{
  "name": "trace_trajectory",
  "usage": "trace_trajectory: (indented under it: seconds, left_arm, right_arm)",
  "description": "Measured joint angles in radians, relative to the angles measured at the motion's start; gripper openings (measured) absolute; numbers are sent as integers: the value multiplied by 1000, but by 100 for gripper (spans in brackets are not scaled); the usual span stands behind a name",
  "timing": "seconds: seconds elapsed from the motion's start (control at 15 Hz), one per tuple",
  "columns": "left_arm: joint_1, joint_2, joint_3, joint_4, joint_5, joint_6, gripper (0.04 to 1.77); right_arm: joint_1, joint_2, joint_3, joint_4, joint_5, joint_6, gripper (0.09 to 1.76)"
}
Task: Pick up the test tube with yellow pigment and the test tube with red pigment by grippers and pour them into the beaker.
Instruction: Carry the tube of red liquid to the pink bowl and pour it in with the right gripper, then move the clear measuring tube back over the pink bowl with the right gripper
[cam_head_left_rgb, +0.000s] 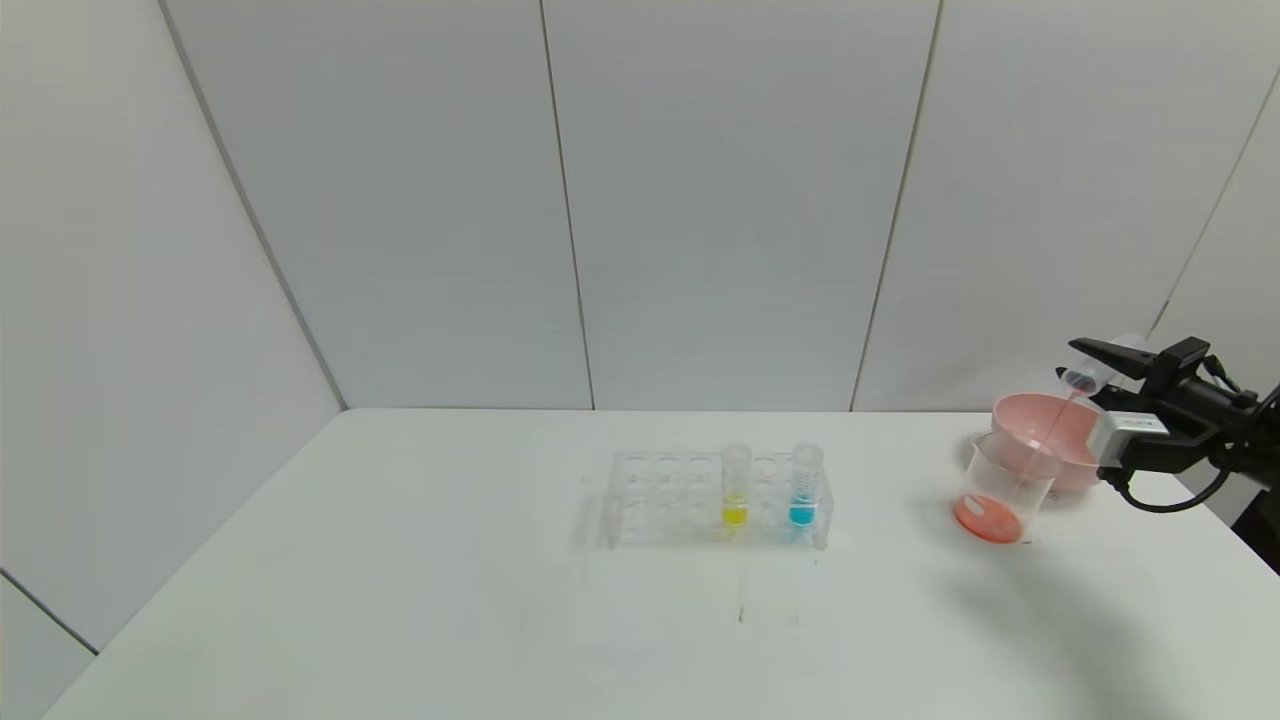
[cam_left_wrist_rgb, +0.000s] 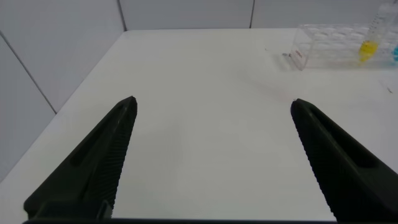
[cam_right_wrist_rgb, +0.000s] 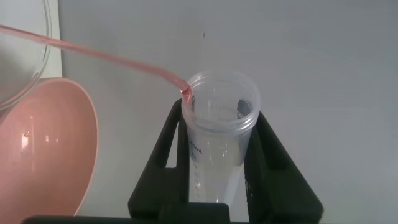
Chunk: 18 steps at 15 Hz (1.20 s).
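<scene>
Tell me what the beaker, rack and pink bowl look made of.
Beaker: clear, glossy, glass or plastic; the red liquid shows through its wall. Rack: clear, likely acrylic; the table shows through. Pink bowl: opaque, smooth, probably plastic, with soft highlights inside.

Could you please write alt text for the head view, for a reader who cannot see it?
At the table's right, the right hand tips the test tube with red pigment, pouring a red stream into the beaker before a pink bowl. A rack mid-table holds yellow and blue tubes.
</scene>
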Motion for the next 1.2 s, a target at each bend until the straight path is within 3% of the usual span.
trace_trajectory:
  seconds: [0.47, 0.6, 0.73, 1.0, 1.2]
  left_arm:
    - [0, 0, 0, 0, 0, 0, 176]
    - [0, 0, 0, 0, 0, 0, 176]
    - [0, 0, 0, 0, 0, 0, 176]
    - [0, 0, 0, 0, 0, 0, 176]
    - [0, 0, 0, 0, 0, 0, 176]
  right_arm:
    - [5, 0, -3, -10, -3, -10, 56]
    - [9, 0, -11, 9, -51, 24, 56]
    - [27, -4, -59, 88, -107, 184, 56]
    - [76, -9, -227, 291, -304, 717, 56]
    - [84, -8, -259, 341, -387, 1090, 56]
